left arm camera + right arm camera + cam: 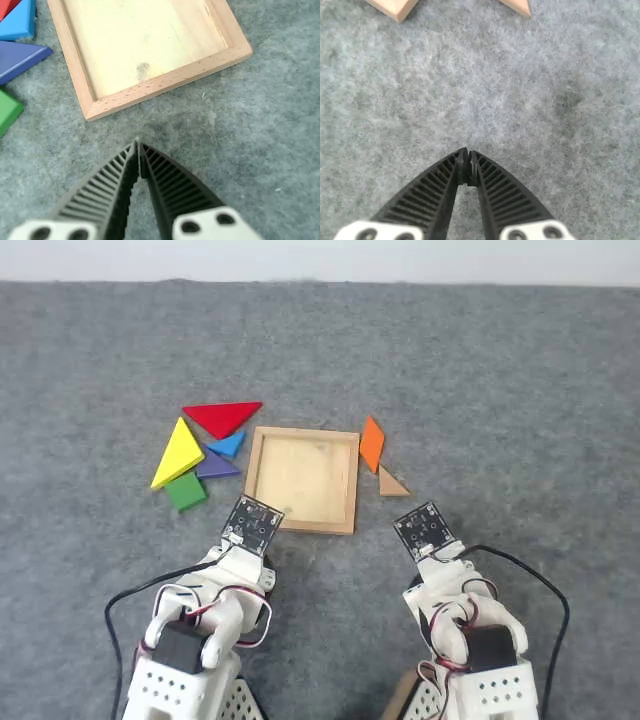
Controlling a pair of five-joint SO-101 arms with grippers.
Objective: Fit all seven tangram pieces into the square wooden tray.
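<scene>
The square wooden tray (254, 475) lies empty mid-table; its near corner (90, 107) and another corner (395, 7) appear in the wrist views. Left of it lie a red triangle (222, 417), yellow triangle (178, 452), blue triangle (229, 444), purple triangle (216, 465) and green square (186, 490). Right of it lie an orange parallelogram (371, 443) and a tan triangle (391, 483). My left gripper (138, 146) is shut over the carpet just short of the tray's near edge. My right gripper (469, 153) is shut over bare carpet, short of the tan triangle (517, 6).
Grey carpet (500, 420) covers the whole table, with wide free room to the right and behind the tray. In the left wrist view the blue (20, 22), purple (20, 57) and green (6, 112) pieces lie beside the tray.
</scene>
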